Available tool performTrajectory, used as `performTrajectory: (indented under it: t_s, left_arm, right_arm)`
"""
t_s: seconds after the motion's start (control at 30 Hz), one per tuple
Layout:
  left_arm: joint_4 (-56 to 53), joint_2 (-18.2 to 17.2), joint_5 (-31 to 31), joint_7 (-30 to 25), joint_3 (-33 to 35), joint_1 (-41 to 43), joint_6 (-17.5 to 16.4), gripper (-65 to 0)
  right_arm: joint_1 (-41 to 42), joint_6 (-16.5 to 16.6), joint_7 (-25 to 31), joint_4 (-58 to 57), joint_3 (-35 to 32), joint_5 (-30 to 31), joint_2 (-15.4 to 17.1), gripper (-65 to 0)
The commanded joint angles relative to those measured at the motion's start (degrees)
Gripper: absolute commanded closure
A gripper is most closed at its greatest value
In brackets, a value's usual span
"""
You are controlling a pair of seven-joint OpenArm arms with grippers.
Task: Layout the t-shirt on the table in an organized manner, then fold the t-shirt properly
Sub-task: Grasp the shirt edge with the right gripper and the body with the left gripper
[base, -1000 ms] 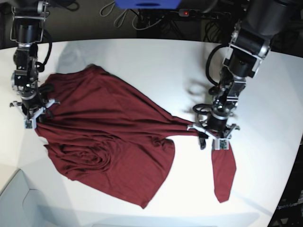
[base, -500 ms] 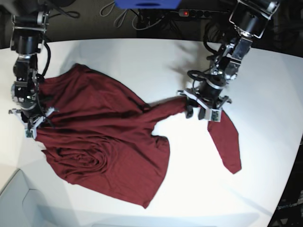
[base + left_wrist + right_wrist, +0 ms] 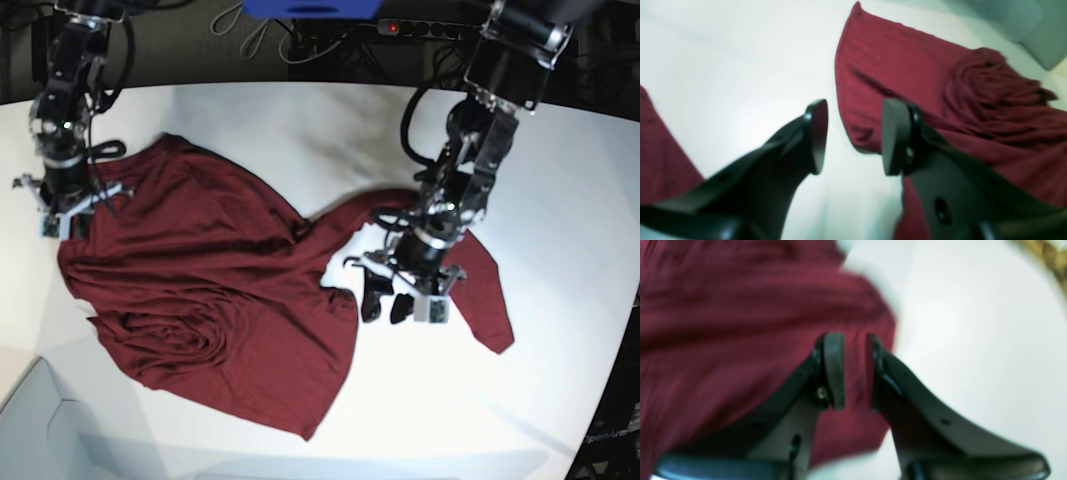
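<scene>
The laying-out step is in hand: the left gripper [image 3: 396, 298] is spread and empty, and the right gripper [image 3: 62, 208] is part open and empty above the t-shirt [image 3: 220, 300] at its far-left edge. Next, I think, the bunched cloth must be pulled flat on the counter [image 3: 300, 130].

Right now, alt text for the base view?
A maroon t-shirt lies rumpled on a white table. The left end effector hangs open over bare table beside it; the right end effector is at its far edge.

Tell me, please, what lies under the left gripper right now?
Bare white table shows below the open left gripper, with the t-shirt on both sides. The arm hides part of the cloth.
</scene>
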Motion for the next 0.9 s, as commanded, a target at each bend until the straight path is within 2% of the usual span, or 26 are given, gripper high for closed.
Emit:
performTrajectory:
  t_s: [0.0,0.1,0.17,0.4,0.53,0.77,0.87]
  left_arm:
    - [-2.4,1.7,-0.1,-1.8,0.5,-4.5,-0.4,-25.6]
    - [-14.3,6.2,-0.1,-2.0,3.1,-12.4,-0.4,-25.6]
    - [-22.6,9.7,-0.1,-2.2,4.9,-17.8,-0.4,-25.6]
    - [-43.3,19.0,-0.1,-2.3,5.7,-30.2,-0.5,-25.7]
    - [-48.6,19.1,-0.1,-2.3,5.8,-32.3,-0.5,-25.7]
    - [-49.5,19.1,0.1,-2.3,5.9,-28.6,-0.3,-25.7]
    - [-49.8,19.1,4.8,-2.3,5.9,-26.7,-0.3,-25.7]
  right_arm:
    - [0.1,-0.4,1.6,1.5,-0.6,0.3,-1.1,-10.4]
    - [-2.4,-0.4,1.5,1.8,-2.3,0.3,-4.9,-10.2]
    - [-3.8,-0.4,1.4,1.8,-4.3,0.3,-6.1,-10.2]
    - [-5.9,-0.4,1.3,1.4,-11.1,0.3,-6.4,-10.2]
    - [-5.7,-0.4,1.3,1.2,-12.7,0.3,-6.4,-10.3]
    - [-4.9,-0.4,1.3,-1.3,-12.8,0.3,-6.0,-10.4]
    - [-4.5,-0.4,1.3,-2.4,-12.7,0.2,-5.9,-10.4]
